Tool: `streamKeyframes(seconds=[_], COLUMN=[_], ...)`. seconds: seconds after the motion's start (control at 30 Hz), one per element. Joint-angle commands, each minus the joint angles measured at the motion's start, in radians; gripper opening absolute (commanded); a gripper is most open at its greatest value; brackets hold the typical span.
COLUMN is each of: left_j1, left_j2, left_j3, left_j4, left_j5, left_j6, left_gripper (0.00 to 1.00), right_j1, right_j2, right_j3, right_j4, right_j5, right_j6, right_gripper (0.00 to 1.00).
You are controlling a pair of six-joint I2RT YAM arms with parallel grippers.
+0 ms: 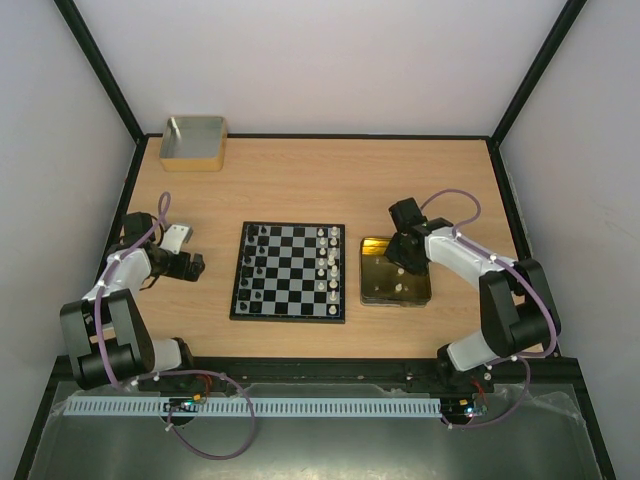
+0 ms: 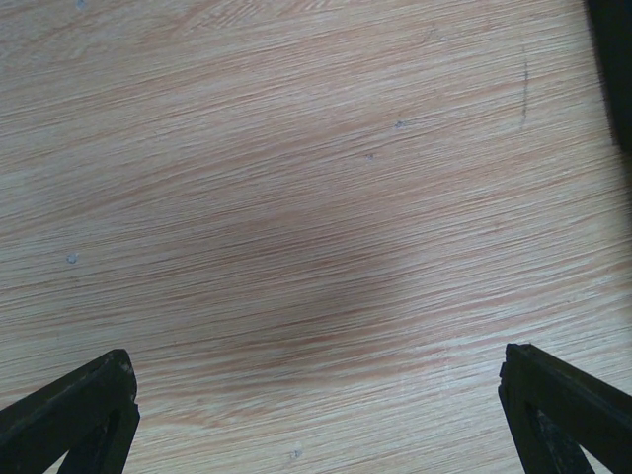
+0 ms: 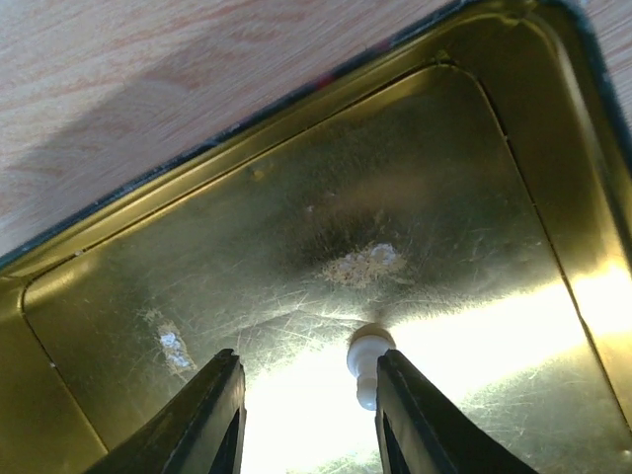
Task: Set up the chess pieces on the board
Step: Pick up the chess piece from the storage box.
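The board (image 1: 288, 272) lies mid-table with black chessmen (image 1: 258, 258) along its left columns and cream-white ones (image 1: 326, 262) along its right. My right gripper (image 1: 403, 266) hangs inside the gold tin (image 1: 419, 292). In the right wrist view it (image 3: 308, 380) is open, with a cream-white piece (image 3: 366, 365) lying on the tin floor (image 3: 296, 227) just inside the right finger, touching or nearly so. My left gripper (image 1: 196, 264) is low over bare wood left of the board, jaws wide apart and empty (image 2: 316, 395).
A grey box with tan rim (image 1: 193, 142) stands at the back left. Another cream-white piece (image 1: 398, 287) lies in the tin. Black frame posts and white walls bound the table.
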Motion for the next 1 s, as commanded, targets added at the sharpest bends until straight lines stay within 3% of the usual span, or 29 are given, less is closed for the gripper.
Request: streamKeyframes(seconds=[0.0, 0.37, 0.67, 0.97], left_j1=[-0.001, -0.001, -0.001, -0.001], left_j2=[0.008, 0.008, 0.002, 0.003], left_j3=[0.02, 0.026, 0.01, 0.009], left_j4=[-0.007, -0.01, -0.002, 0.001], left_j5=[-0.008, 0.009, 0.006, 0.007], left_j6=[0.013, 0.001, -0.001, -0.002], left_gripper=[0.99, 1.0, 1.0, 0.99], right_j1=[-0.004, -0.005, -0.005, 0.053], right_j2=[-0.007, -0.025, -0.006, -0.058], right_j3=[-0.035, -0.068, -0.077, -0.022], right_j4=[0.02, 0.022, 0.036, -0.03], right_j5=[-0.012, -0.005, 0.007, 0.038], right_j6=[-0.006, -0.012, -0.014, -0.031], right_gripper=[0.35, 0.27, 0.06, 0.02])
